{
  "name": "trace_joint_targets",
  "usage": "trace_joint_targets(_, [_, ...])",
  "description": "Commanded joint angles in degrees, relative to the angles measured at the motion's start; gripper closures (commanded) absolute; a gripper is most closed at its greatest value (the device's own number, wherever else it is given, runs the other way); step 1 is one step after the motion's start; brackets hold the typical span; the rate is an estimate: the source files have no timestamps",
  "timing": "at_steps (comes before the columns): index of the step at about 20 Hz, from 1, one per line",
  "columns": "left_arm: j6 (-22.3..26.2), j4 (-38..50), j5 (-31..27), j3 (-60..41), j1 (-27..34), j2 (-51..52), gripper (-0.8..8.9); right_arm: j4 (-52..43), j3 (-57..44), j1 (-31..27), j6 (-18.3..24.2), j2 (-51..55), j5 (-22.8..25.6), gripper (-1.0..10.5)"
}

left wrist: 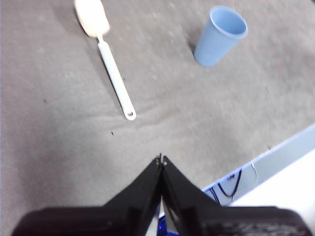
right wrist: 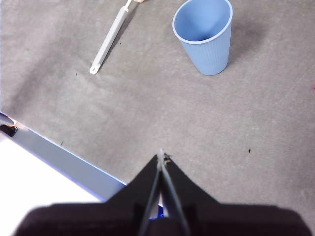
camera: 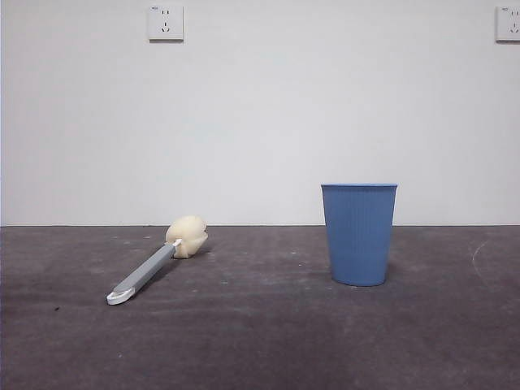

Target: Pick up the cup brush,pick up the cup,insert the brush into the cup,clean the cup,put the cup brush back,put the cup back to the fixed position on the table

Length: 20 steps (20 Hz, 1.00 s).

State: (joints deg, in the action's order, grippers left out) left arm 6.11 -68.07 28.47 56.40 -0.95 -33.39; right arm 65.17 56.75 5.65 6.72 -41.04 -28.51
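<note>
While both grippers, L (left wrist: 161,160) & R (right wrist: 161,153), wait pinched together, cup brush (camera: 154,266) lies flat on table (camera: 260,349), well apart from upright cup (camera: 359,234): looks light, stiff-handled w/ squashy sponge, so grab mid-handle.

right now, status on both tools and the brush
Left tool shut, right tool shut, both holding nothing. Cup brush flat on table, untouched. Cup upright, apart from brush. Nothing between them.
</note>
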Motion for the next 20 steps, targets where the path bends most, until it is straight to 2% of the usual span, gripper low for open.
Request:
trace_joint_targets(1, [1.46, -0.42, 0.33, 0.02, -0.61, 0.07, 8.18, -0.07, 0.07, 0.13, 0.61, -0.17, -0.11, 9.4])
trace_joint_targets(3, [1.44, -0.61, 0.33, 0.02, -0.63, 0.07, 8.13, -0.07, 0.07, 0.13, 0.61, -0.22, -0.11, 9.0])
trace_joint_targets(4, [1.44, -0.59, 0.35, 0.02, -0.63, 0.07, 7.99, -0.07, 0.07, 0.13, 0.59, -0.22, -0.11, 8.0])
trace_joint_targets(5, [1.4, -0.57, 0.37, 0.02, -0.63, 0.07, 7.08, -0.09, 0.07, 0.13, 0.52, -0.22, -0.11, 7.1])
trace_joint_targets(6, [1.27, -0.52, 0.39, 0.02, -0.63, 0.07, 5.54, -0.07, 0.07, 0.13, 0.24, -0.22, -0.11, 6.3])
trace_joint_targets(7, [0.94, -0.33, 0.39, 0.02, -0.66, 0.04, 3.44, -0.07, 0.07, 0.13, 0.09, -0.22, -0.13, 5.3])
trace_joint_targets(8, [0.94, 0.09, 0.39, 0.02, -0.87, 0.04, 2.69, -0.07, 0.07, 0.13, -0.35, -0.22, -0.11, 4.6])
trace_joint_targets(10, [0.96, 0.7, 0.55, 0.02, -1.49, 0.04, 2.71, -0.24, 0.07, 0.13, -2.49, -0.22, -0.11, 4.3])
trace_joint_targets(15, [0.57, 3.52, 0.52, 0.02, -2.6, -0.63, 2.72, -1.07, 0.07, 0.13, -2.19, -0.22, -0.04, 4.4])
trace_joint_targets(20, [-0.17, 6.43, 0.46, 0.02, -3.63, -5.46, 2.71, -2.86, 0.07, 0.13, -2.43, -1.2, -0.04, 4.4])
